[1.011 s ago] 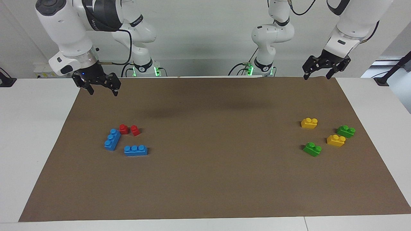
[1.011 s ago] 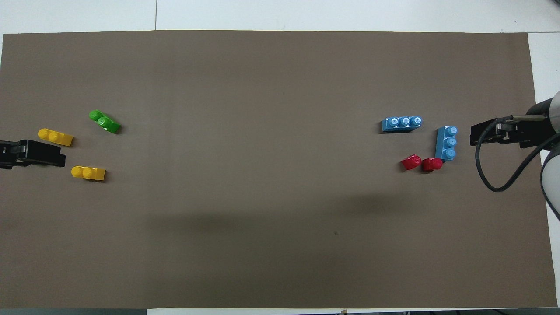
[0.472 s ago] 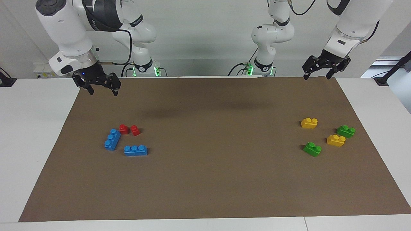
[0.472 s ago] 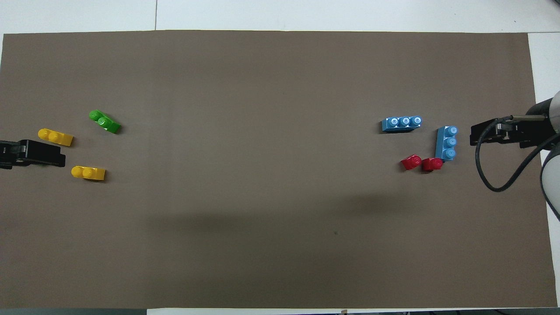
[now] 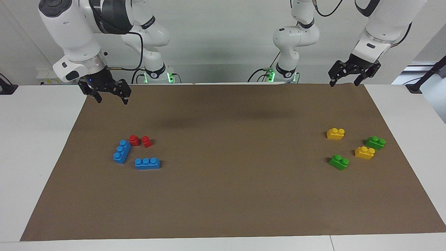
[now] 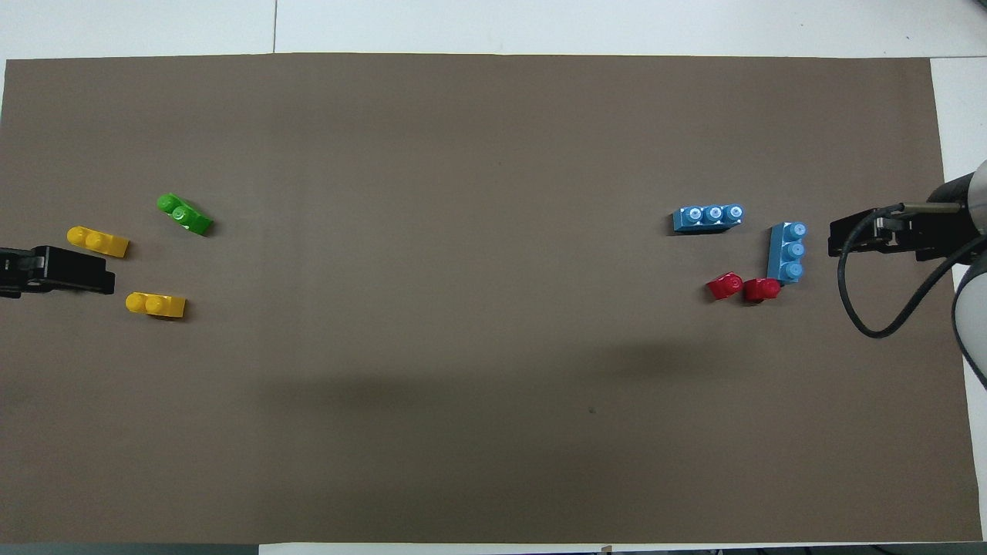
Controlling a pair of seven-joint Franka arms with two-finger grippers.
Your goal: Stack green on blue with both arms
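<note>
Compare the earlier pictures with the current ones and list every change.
Nothing visibly changed. The left gripper and right gripper hang open in the same places, holding nothing. The green bricks, blue bricks, yellow bricks and red bricks lie where they were on the brown mat.

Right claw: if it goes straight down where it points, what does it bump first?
Probably the nearest blue brick. The right claw points down with the nearest blue brick about below it.
</note>
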